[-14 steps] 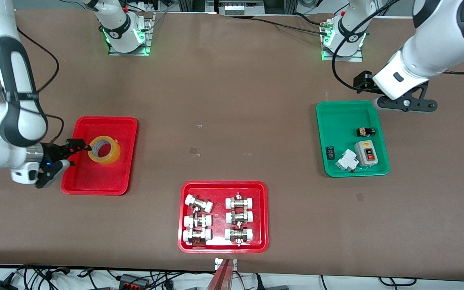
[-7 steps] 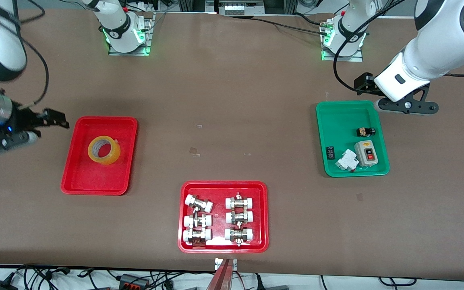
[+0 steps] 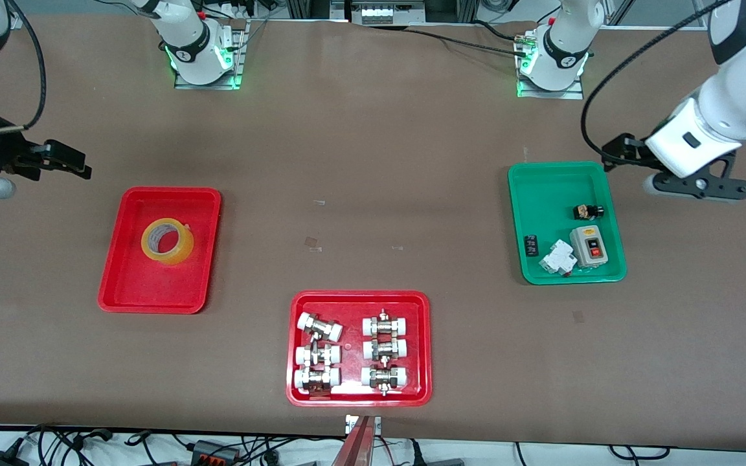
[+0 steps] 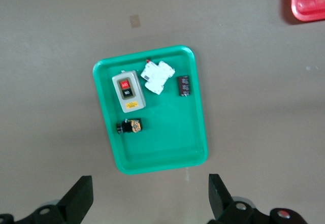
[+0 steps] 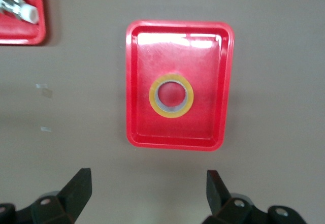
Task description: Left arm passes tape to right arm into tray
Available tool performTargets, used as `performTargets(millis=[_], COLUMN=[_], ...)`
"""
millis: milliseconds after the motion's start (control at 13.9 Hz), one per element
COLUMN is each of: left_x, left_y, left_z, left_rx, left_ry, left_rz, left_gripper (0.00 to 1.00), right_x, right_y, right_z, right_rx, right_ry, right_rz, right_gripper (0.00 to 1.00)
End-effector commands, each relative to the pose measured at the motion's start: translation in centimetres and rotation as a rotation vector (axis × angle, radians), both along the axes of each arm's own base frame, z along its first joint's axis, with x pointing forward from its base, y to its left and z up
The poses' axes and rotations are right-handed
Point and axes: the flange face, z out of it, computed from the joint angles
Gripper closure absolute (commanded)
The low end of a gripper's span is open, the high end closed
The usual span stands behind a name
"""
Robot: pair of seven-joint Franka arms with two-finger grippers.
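The tape, a yellow roll, lies flat on the floor of the plain red tray at the right arm's end of the table. It also shows in the right wrist view, inside the tray. My right gripper is open and empty, up in the air over bare table beside the tray; its fingers stand wide apart in its wrist view. My left gripper is open and empty, up over the table beside the green tray; it shows in the left wrist view.
A green tray with a switch box, a breaker and small parts stands at the left arm's end, also in the left wrist view. A red tray of white-capped fittings sits nearest the front camera.
My right gripper was at the tape in the tray; it has let go and drawn up and away from the tray. My left gripper has shifted toward its own end of the table.
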Motion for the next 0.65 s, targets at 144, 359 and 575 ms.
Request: performTargets(millis=[144,359,575], left_x=[-1.6,-3.3,-5.8], left_y=[-1.1,-1.9,-2.4], left_z=[0.6,0.6,0.5], left_rx=[0.017,0.023,0.049], left_ry=[0.03,0.08,0.07], left_rz=[-0.092,-0.09,-0.056], left_gripper=[0.0,0.0,0.0], right_x=[-2.9,-3.2,-2.7], right_y=[1.3,1.9,2.3], right_z=[3.9,5.1,5.9], right_rx=[-0.028,-0.034,-0.031], right_ry=[-0.057,-0.057,-0.059], right_rz=[-0.014,-0.065,-0.069], right_gripper=[0.0,0.0,0.0])
